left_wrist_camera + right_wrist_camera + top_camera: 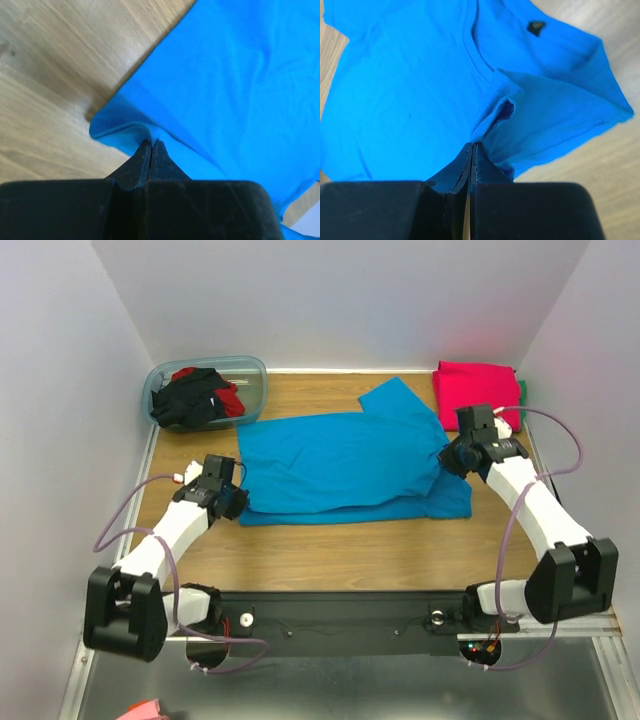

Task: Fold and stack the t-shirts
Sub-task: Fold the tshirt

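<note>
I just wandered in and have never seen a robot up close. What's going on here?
Two robot arms are folding a blue shirt spread on the table. The left claw is pinched shut on the cloth at one end, and the right claw on the opposite end. A folded pink shirt lies in the far right corner. A tub at the far left holds more shirts.

spread shirt [340, 465] centre, tub [254, 388] far left
</note>
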You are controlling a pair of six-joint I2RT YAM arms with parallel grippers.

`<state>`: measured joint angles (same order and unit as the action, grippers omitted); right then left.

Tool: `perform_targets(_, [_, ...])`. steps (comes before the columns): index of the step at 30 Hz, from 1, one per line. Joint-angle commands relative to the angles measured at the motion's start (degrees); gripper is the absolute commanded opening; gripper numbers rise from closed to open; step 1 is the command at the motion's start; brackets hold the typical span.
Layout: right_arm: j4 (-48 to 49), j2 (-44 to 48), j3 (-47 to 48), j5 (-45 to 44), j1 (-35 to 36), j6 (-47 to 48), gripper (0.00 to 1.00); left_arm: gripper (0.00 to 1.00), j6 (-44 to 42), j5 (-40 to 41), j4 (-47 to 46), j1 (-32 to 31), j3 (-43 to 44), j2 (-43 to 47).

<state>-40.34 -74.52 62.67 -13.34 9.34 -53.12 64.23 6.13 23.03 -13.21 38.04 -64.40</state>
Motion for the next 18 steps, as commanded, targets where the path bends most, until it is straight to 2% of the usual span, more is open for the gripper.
perform_targets(1, [7.8, -4.1, 4.4, -3.2, -0.3, -0.4, 0.00, 0.00, -1.8, 0.3, -3.0, 1.9, 2.7, -3.9])
perform_targets(8, [10.3, -12.8, 9.9, -1.9, -0.3, 2.3, 0.00, 0.00, -4.0, 0.2, -4.3, 5.2, 4.8, -9.1])
perform_targets(18, [10.9, -19.2, 13.7, -4.8, -0.4, 2.8, 0.00, 0.00, -5.9, -0.4, -6.7, 7.1, 5.5, -12.7])
